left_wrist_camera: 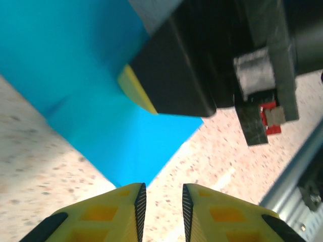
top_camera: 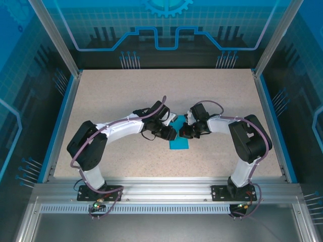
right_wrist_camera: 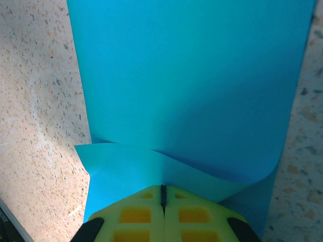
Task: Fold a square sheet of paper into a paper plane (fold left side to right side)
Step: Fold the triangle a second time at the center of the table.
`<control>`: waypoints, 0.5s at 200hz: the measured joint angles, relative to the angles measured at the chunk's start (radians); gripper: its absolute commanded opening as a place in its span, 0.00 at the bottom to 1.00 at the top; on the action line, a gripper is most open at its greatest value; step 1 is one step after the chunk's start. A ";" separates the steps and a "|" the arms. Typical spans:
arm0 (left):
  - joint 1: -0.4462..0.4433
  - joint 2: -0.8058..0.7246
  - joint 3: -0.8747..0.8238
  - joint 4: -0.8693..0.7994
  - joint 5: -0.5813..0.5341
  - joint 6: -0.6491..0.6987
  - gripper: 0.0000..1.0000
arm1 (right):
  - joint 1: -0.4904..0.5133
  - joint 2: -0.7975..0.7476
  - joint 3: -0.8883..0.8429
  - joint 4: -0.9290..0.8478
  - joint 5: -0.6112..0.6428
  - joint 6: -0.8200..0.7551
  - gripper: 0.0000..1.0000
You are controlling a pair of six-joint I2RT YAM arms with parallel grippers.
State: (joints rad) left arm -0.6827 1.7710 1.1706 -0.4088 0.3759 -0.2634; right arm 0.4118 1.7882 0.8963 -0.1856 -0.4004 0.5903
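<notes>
The square sheet of paper [top_camera: 179, 142] lies mid-table between the two grippers, teal-blue and partly folded. My right gripper [right_wrist_camera: 163, 191] is shut on a lifted edge of the sheet [right_wrist_camera: 186, 75], which curls up from the layer below into the closed jaws. In the left wrist view its black body with a yellow finger [left_wrist_camera: 136, 91] rests over the paper [left_wrist_camera: 75, 75]. My left gripper [left_wrist_camera: 161, 194] is open just past a corner of the paper, with bare table between its fingers. From above, the left gripper [top_camera: 169, 132] and right gripper [top_camera: 185, 132] almost meet.
The speckled beige table [top_camera: 126, 96] has blue side borders. An aluminium rail [top_camera: 161, 189] runs along the near edge by the arm bases, and the rail [left_wrist_camera: 298, 176] also appears at the right of the left wrist view.
</notes>
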 measured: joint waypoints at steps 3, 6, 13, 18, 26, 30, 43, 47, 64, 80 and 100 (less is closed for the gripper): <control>0.000 0.008 -0.002 0.003 0.016 -0.002 0.28 | 0.000 0.000 0.000 0.000 0.000 0.000 0.00; 0.000 0.015 -0.002 0.005 0.030 -0.003 0.28 | 0.000 0.000 0.000 0.000 0.000 0.000 0.00; 0.000 0.037 -0.002 0.011 0.063 -0.008 0.28 | 0.000 0.000 0.000 0.000 0.000 0.000 0.00; 0.000 0.053 -0.002 0.019 0.083 -0.012 0.28 | 0.000 0.000 0.000 0.000 0.000 0.000 0.00; 0.000 0.077 -0.002 0.028 0.109 -0.020 0.28 | 0.000 0.000 0.000 0.000 0.000 0.000 0.00; 0.000 0.088 -0.002 0.032 0.121 -0.025 0.28 | 0.000 0.000 0.000 0.000 0.000 0.000 0.00; 0.000 0.114 -0.002 0.042 0.148 -0.028 0.28 | 0.000 0.000 0.000 0.000 0.000 0.000 0.00; 0.000 0.121 -0.002 0.046 0.154 -0.029 0.28 | 0.000 0.000 0.000 0.000 0.000 0.000 0.00; 0.000 0.138 -0.002 0.049 0.167 -0.031 0.28 | 0.000 0.000 0.000 0.000 0.000 0.000 0.00; 0.000 0.147 -0.001 0.049 0.168 -0.031 0.28 | 0.000 0.000 0.000 0.000 0.000 0.000 0.00; 0.000 0.157 -0.001 0.048 0.163 -0.031 0.27 | 0.000 0.000 0.000 0.000 0.000 0.000 0.00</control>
State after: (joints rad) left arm -0.6827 1.9282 1.1698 -0.3603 0.5385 -0.2943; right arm 0.4118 1.7882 0.8963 -0.1860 -0.4004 0.5900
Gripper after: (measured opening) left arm 0.276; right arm 0.043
